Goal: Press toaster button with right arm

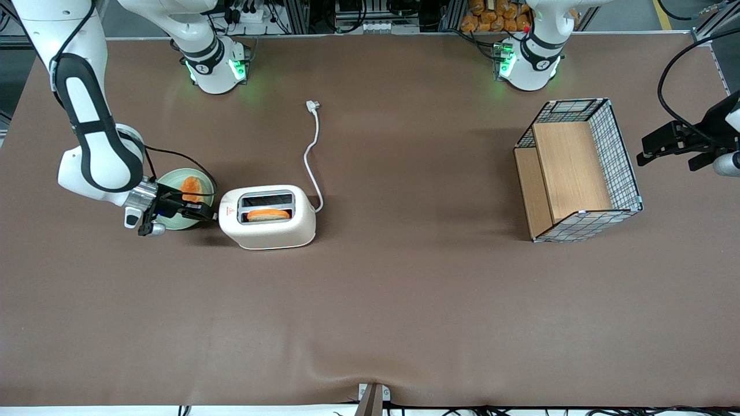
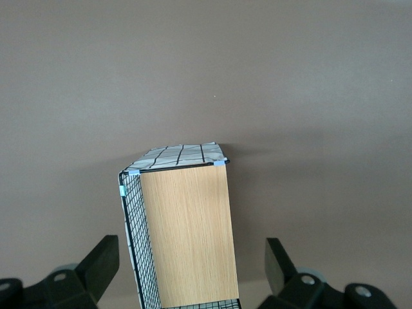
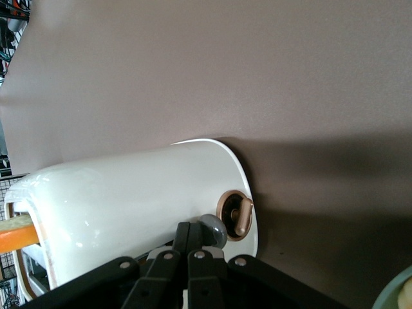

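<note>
The right arm's claw, clenched and empty, meets the button on the toaster's end face, mid-tabletop beside a plate; an off-centre push could slide the toaster.

Toaster: cream-white, rounded, upright on table toward working arm's end; orange slice in slot nearer front camera. Button: tan nub on narrow end face. Right arm: gripper at that end face, fingers together, tips against button
</note>
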`<action>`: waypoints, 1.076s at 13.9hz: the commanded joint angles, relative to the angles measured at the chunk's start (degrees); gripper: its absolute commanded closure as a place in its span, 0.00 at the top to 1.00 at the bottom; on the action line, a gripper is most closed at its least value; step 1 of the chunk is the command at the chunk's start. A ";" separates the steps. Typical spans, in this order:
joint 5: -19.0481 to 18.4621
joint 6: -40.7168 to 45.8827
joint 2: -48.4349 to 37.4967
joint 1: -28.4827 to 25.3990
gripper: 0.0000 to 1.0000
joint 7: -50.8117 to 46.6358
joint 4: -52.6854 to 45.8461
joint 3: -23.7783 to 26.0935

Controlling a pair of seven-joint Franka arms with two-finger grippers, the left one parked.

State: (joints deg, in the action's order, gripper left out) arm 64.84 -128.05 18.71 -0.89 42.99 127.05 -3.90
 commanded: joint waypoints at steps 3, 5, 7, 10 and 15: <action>2.13 -2.38 4.14 -0.43 0.00 2.72 -1.18 1.53; 2.13 -1.16 3.79 -0.43 0.00 1.22 -1.63 1.44; 2.13 -0.45 3.61 -0.25 0.00 0.95 -1.98 1.18; 2.13 1.03 3.00 0.19 0.00 -1.15 -2.07 1.18; 1.26 2.54 1.42 0.80 0.00 -3.44 -2.42 1.09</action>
State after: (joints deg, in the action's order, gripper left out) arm 64.93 -126.48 19.16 -0.82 40.14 126.20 -4.06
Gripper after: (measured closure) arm 0.991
